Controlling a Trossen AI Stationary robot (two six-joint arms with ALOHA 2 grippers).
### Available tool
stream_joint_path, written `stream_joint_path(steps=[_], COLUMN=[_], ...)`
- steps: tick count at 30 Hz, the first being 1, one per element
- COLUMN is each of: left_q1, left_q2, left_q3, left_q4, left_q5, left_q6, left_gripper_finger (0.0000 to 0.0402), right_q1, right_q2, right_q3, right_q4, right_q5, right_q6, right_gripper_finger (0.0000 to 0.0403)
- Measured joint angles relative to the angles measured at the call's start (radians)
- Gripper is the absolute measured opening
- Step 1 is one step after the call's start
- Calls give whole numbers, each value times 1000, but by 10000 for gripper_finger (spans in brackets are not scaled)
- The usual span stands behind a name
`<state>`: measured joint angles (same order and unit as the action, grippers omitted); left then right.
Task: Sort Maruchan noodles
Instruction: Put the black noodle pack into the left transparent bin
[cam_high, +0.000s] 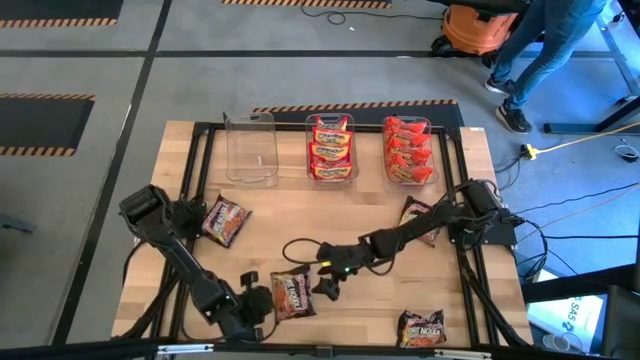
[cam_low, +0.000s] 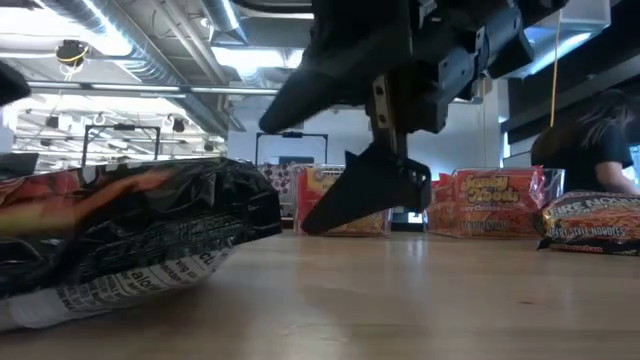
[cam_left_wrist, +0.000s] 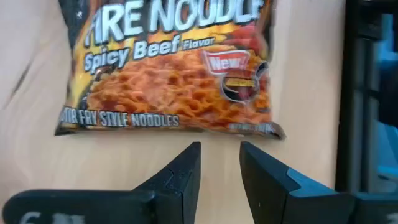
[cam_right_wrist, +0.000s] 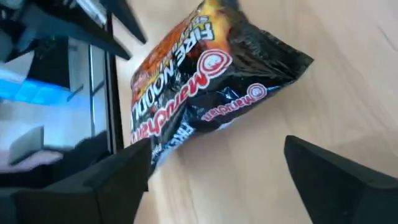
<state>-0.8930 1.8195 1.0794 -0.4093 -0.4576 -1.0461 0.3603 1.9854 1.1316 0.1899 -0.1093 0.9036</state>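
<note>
A dark Maruchan Fire Noodle packet (cam_high: 292, 293) lies flat on the wooden table near its near edge. My left gripper (cam_high: 262, 300) is at the packet's left side. In its wrist view its fingers (cam_left_wrist: 221, 149) are a little open, just short of the packet's edge (cam_left_wrist: 174, 74). My right gripper (cam_high: 325, 288) reaches in from the right and hovers low, wide open (cam_right_wrist: 217, 146), with the packet (cam_right_wrist: 205, 81) in front of it. In the low view this gripper (cam_low: 360, 195) hangs just beside the packet (cam_low: 130, 235).
Three clear bins stand at the far edge: an empty one (cam_high: 250, 148), one with orange-yellow packets (cam_high: 330, 148), one with red packets (cam_high: 408, 150). More dark packets lie at the left (cam_high: 222, 220), under the right arm (cam_high: 420, 215) and near the front (cam_high: 422, 327). A person (cam_high: 540, 50) stands beyond the table.
</note>
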Motion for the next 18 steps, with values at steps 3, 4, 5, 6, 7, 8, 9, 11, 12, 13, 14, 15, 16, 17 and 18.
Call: stream_joint_path(steps=[3,4,5,6,7,8,9,11,12,13,14,15,16,17,18], left_q1=[-5,-7,-7,-6,-5,0,6,24,30,38,45,49,52,56,58], left_q2=[-13,-15,-16,-14,-9,-1,9,27,37,46,55,63,71,79,84], left_q3=[0,0,0,0,0,0,-2,-10,-14,-19,-20,-21,-20,-20,-20], left_q4=[4,4,17,29,42,55,74,99,111,114,117,121,125,131,140], left_q5=[-6,-37,-69,-106,-144,-172,-182,-176,-165,-154,-147,-142,-138,-143,-145], left_q6=[45,60,78,96,116,140,167,209,215,216,215,214,214,215,217], left_gripper_finger=[105,105,105,105,105,105,105,105,105,105,105,105,105,105,105], right_q1=[25,32,38,43,45,49,52,52,52,52,52,52,52,51,50], right_q2=[1,9,16,20,32,46,53,83,95,104,112,122,128,134,140], right_q3=[0,0,1,0,0,3,1,0,0,0,0,1,2,2,2], right_q4=[20,31,44,43,61,91,91,152,174,193,215,237,238,239,248], right_q5=[44,59,61,60,63,65,64,65,66,66,67,70,74,78,84], right_q6=[47,64,86,97,115,136,146,173,184,191,196,206,221,237,247], right_gripper_finger=[360,363,364,364,364,364,362,360,359,359,359,359,359,359,359])
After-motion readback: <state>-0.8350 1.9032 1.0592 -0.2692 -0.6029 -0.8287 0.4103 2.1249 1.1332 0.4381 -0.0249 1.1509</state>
